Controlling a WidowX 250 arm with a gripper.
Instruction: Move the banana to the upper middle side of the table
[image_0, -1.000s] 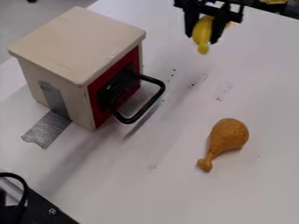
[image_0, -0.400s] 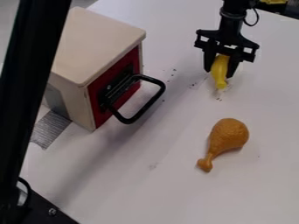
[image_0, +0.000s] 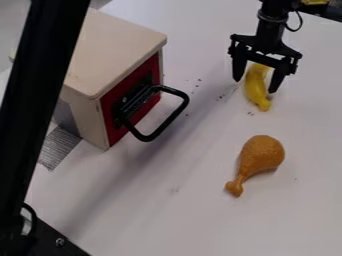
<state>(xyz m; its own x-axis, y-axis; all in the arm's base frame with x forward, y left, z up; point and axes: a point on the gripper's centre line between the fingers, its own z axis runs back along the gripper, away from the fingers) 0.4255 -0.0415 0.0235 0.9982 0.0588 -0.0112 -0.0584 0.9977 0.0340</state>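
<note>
My gripper (image_0: 255, 86) hangs over the upper right part of the table, its two black fingers spread apart and pointing down. Between them lies the yellow banana (image_0: 256, 91) on the white surface, its lower end pointing toward the camera. A gap shows on each side of the banana, at least near the fingertips. The banana's upper end is partly hidden behind the gripper.
A wooden box (image_0: 113, 40) with a red front and a black handle (image_0: 175, 116) stands at the upper left. An orange-brown toy drumstick (image_0: 258, 157) lies below the banana. A black arm-like bar (image_0: 41, 90) crosses the left side.
The gripper came down from the top edge with the banana, which now lies on the table. Its fingers have opened and let go. The black bar swung in at the left.
</note>
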